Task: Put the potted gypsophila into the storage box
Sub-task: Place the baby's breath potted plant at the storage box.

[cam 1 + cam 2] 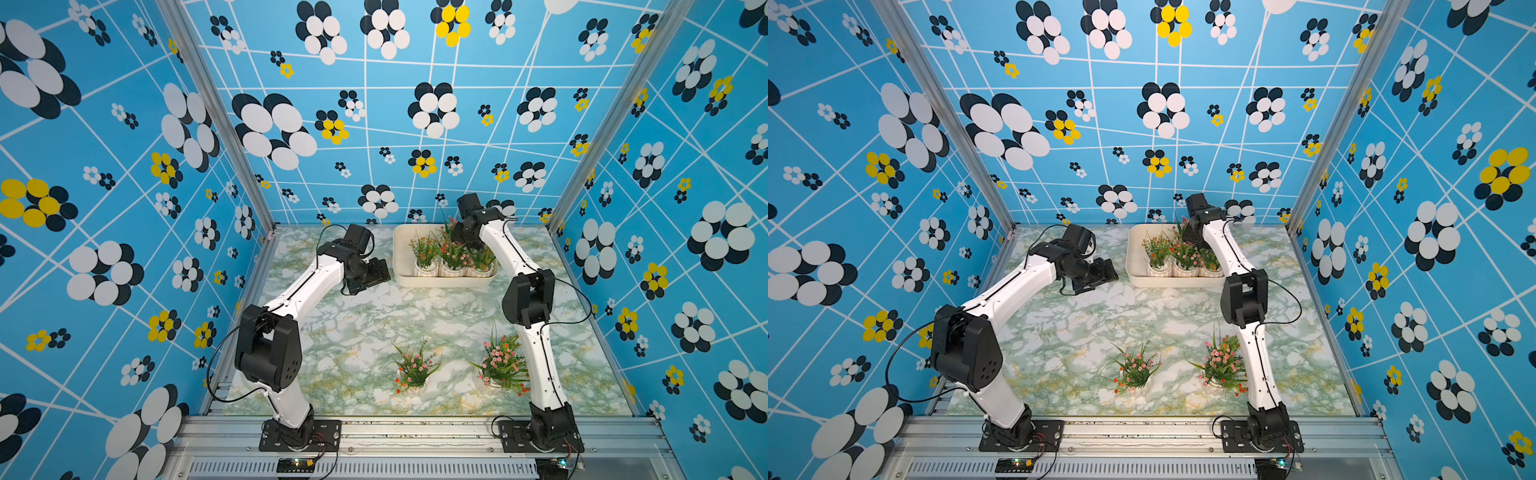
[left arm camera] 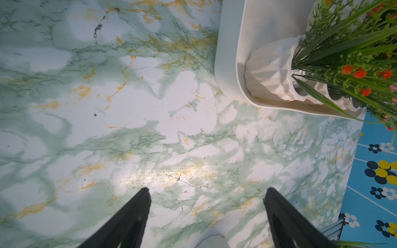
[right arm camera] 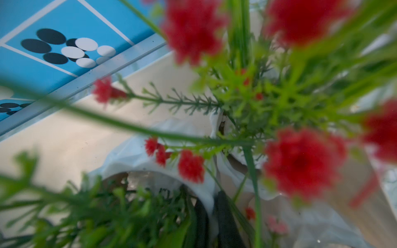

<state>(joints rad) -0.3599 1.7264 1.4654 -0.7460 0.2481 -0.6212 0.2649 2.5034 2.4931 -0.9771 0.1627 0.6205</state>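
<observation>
The cream storage box [image 1: 402, 257] [image 1: 1136, 257] stands at the back of the table. Three potted gypsophila [image 1: 453, 259] line its near wall. My right gripper [image 1: 466, 244] [image 3: 212, 211] reaches into the box behind them, shut on the white rim of another potted gypsophila [image 3: 150, 166], with red blossoms blurring most of the wrist view. Two more pots stand on the table near the front, one [image 1: 415, 370] in the middle and one [image 1: 498, 365] beside my right arm. My left gripper [image 1: 374, 272] [image 2: 207, 190] hovers open and empty over bare table left of the box [image 2: 227, 64].
Blue patterned walls enclose the marble-look table [image 1: 353, 332] on three sides. The right arm's forearm [image 1: 536, 357] passes close by the front right pot. The box's back left part [image 1: 1138, 245] holds no pots.
</observation>
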